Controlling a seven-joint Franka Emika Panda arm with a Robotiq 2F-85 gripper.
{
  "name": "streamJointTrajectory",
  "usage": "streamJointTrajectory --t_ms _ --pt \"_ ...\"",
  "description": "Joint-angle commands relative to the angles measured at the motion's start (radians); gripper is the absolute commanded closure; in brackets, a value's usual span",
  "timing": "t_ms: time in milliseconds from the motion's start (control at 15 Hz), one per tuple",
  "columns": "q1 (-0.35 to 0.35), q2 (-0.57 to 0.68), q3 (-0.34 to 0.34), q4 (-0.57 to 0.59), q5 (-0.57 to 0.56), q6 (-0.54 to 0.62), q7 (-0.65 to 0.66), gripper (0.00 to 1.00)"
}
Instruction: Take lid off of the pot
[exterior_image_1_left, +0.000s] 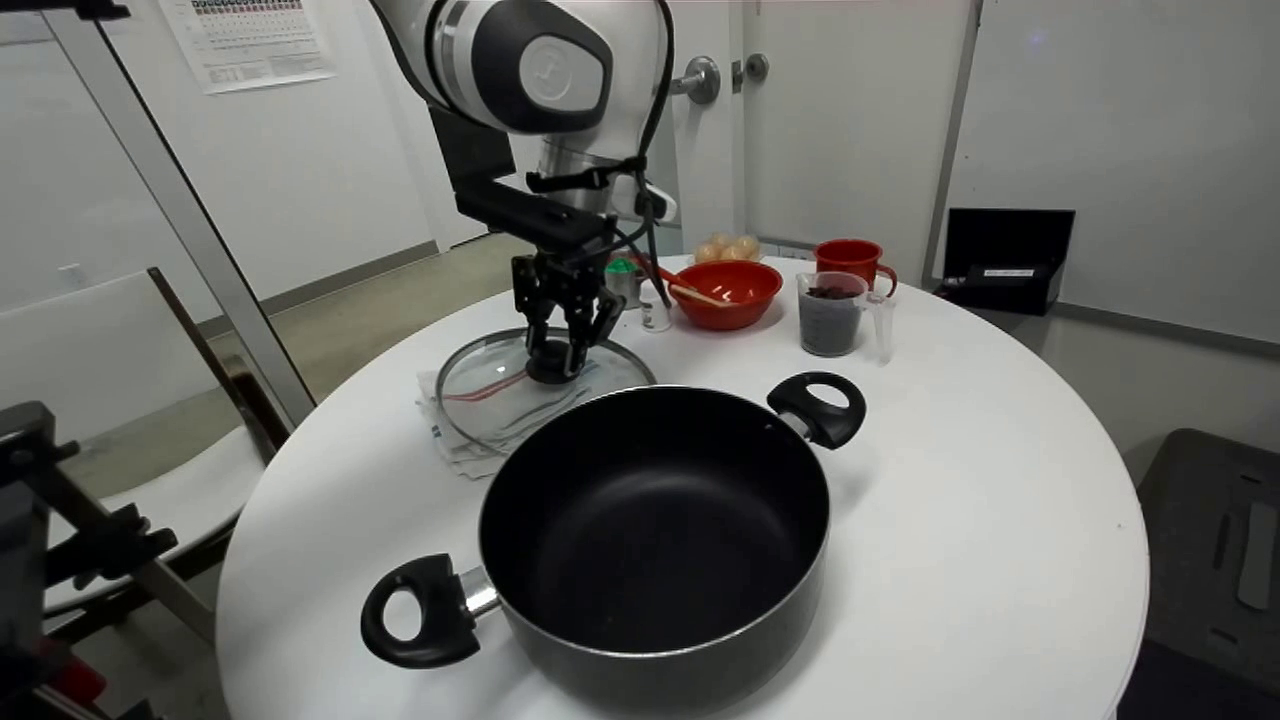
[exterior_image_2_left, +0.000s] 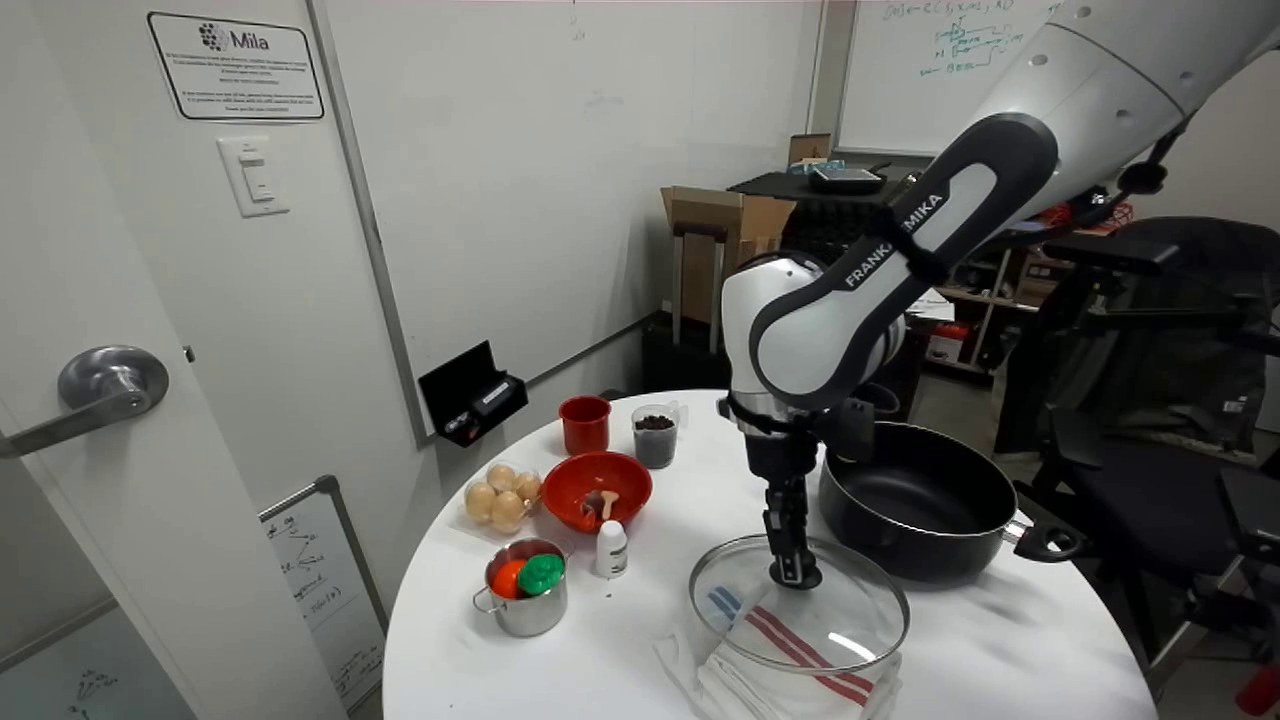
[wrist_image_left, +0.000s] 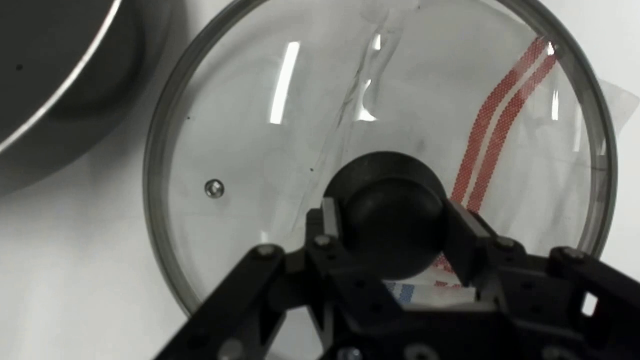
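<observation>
Pot standing uncovered, glass lid beside it in the gripper

The round white table is spreading out before me, with the robot arm leaning across it. In an exterior view the black pot is standing by the table's right edge, its dark interior showing. It is crowding one side of the lid, a narrow gap showing between them in the wrist view. The lid is sitting nearer the front edge, over a folded striped cloth; I cannot tell whether it is resting there or hanging just above.

Toward the left and far edges, smaller things are standing apart from the lid: a red bowl, a small steel pot holding red and green pieces, a cluster of eggs, a measuring cup with dark contents, a red mug and, nearest the lid, a white bottle.

The fingers are clamping the lid's black knob from both sides, parted just enough to fit it.
</observation>
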Motion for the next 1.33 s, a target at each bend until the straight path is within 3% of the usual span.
streamJointTrajectory --t_ms 0,733,800,867,1067,1267 --pt "0.025 0.035 -0.023 0.065 -0.020 0.002 0.038 0.74" --pt "0.087 0.057 -0.084 0.066 -0.076 0.102 0.143 0.74" --pt "0.088 0.055 -0.084 0.064 -0.076 0.103 0.144 0.24" --pt "0.088 0.050 -0.084 0.057 -0.076 0.105 0.144 0.23" --pt "0.082 0.037 -0.080 0.043 -0.072 0.120 0.140 0.04" --pt "0.074 0.007 -0.070 0.010 -0.067 0.145 0.127 0.00"
